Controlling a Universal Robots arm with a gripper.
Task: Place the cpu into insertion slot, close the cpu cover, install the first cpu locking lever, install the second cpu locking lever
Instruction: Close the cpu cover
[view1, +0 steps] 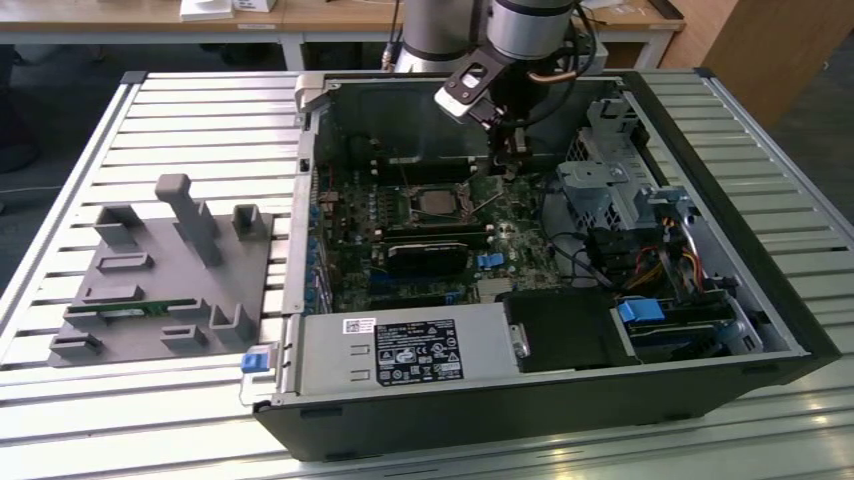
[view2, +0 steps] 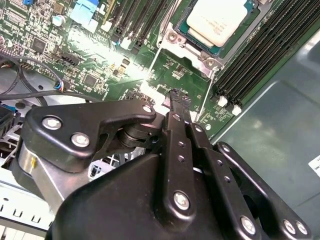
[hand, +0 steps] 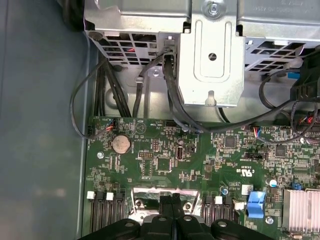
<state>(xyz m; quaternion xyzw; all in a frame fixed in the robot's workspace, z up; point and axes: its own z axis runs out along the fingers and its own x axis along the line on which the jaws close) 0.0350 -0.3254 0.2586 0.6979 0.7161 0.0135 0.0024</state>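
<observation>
Fingers pinched shut, seemingly empty. Cpu sits uncovered in its socket. Lever looks thin and springy, so hook its end.

Arm: grey arm stands upright in the exterior view.
Wrist: wrist points straight down.
Gripper: black gripper hangs vertical, its fingers pressed tip to tip.

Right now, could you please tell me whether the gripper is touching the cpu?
Apart. In the second wrist view the gripper, fingers shut, ends short of the cpu, with green motherboard showing between them.
</observation>
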